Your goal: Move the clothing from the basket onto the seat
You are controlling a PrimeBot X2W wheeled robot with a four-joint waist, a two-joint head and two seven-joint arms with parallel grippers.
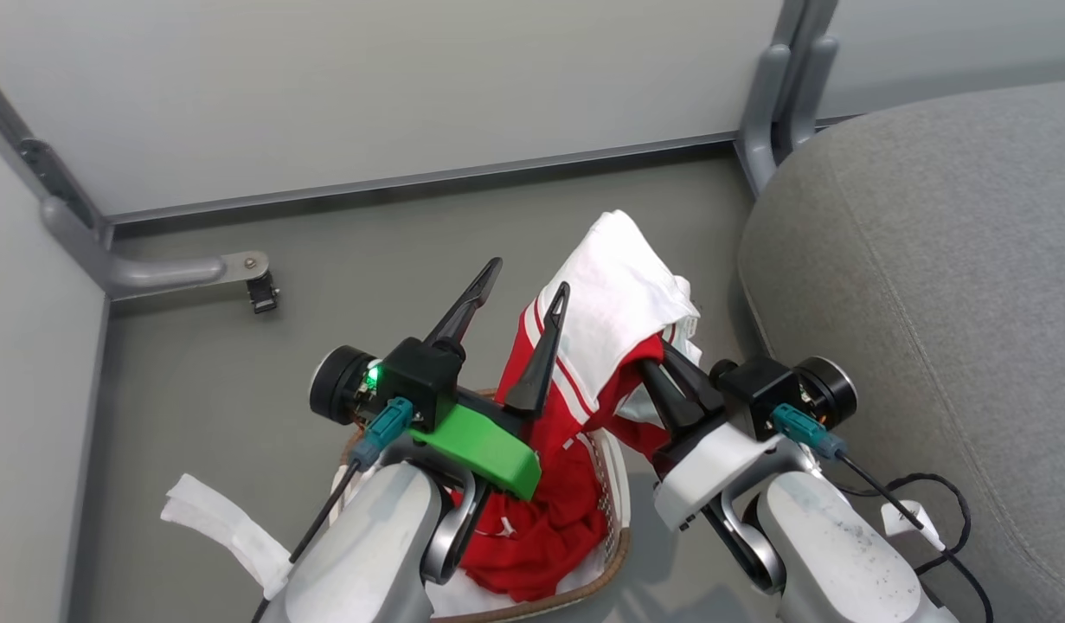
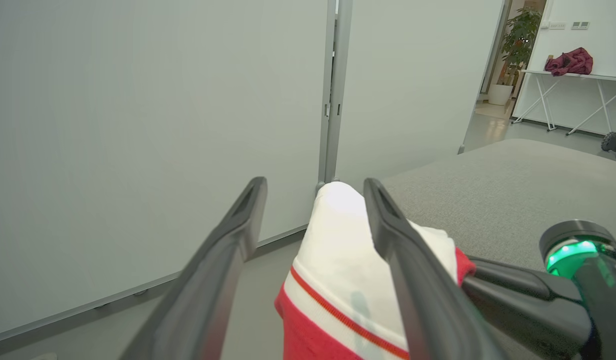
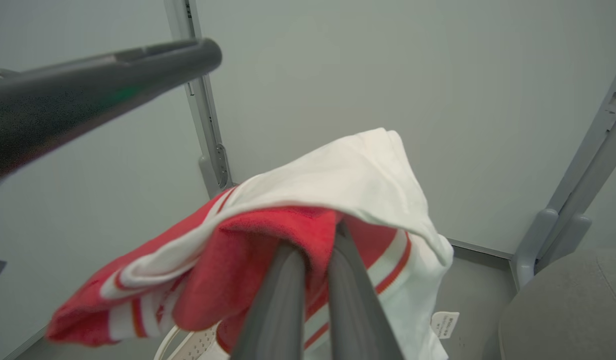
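A red garment with white panels and stripes, the clothing (image 1: 614,298), hangs lifted above the basket (image 1: 617,554). My right gripper (image 1: 662,368) is shut on its red fold, and its fingertips are buried in the cloth (image 3: 338,185). More red clothing (image 1: 541,528) lies inside the basket. My left gripper (image 1: 523,290) stands open just left of the lifted garment, whose white top (image 2: 338,270) rises between its fingers (image 2: 237,235). The grey seat (image 1: 930,303) fills the right side, beside the basket.
Pale partition walls close off the back and left, with a metal foot bracket (image 1: 151,272) on the grey floor. The white tag on my left arm's cable trails out at the lower left. A black cable (image 1: 930,510) loops by my right forearm, against the seat.
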